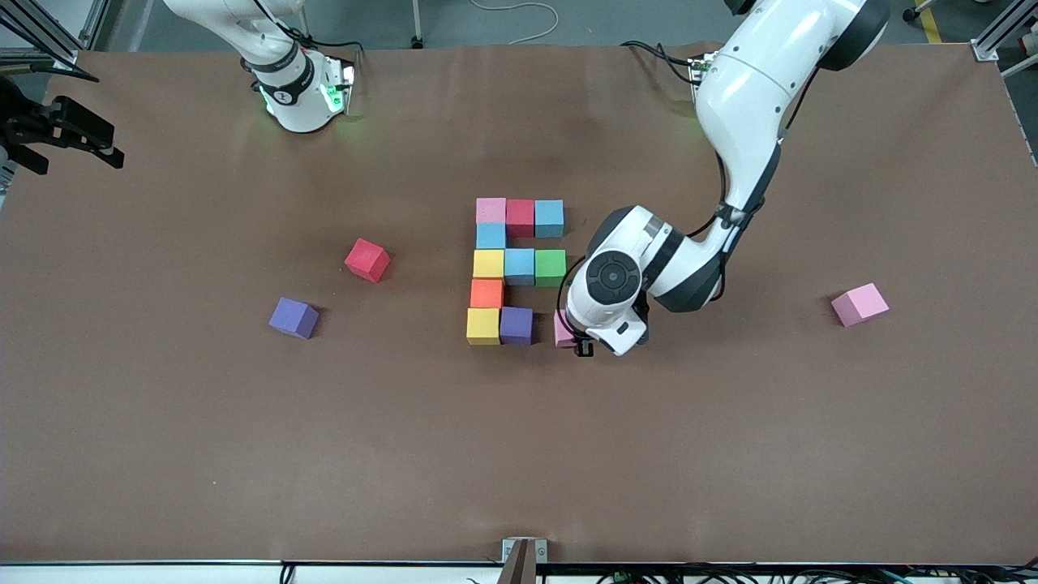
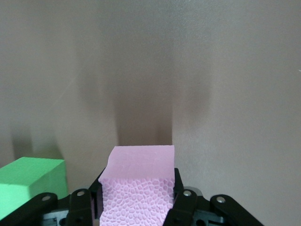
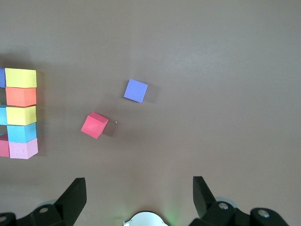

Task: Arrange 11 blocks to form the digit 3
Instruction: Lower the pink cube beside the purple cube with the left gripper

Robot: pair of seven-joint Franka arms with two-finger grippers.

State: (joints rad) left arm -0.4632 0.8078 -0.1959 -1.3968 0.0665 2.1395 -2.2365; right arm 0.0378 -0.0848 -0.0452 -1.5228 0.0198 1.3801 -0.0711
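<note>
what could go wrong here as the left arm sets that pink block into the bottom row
1. The left gripper is shut on the pink block with a gap left to the purple block; released here, the bar stays broken.
2. Pushing it closer could shove the purple block and yellow block out of line.
3. The green block sits close beside the fingers, so opening or lifting may nudge it. The right gripper waits, open, high over the table, well away from the loose red block.

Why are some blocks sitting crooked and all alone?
Three loose blocks lie turned askew away from the digit 3: a red block, a purple block and a pink block. The left gripper holds another pink block.
</note>
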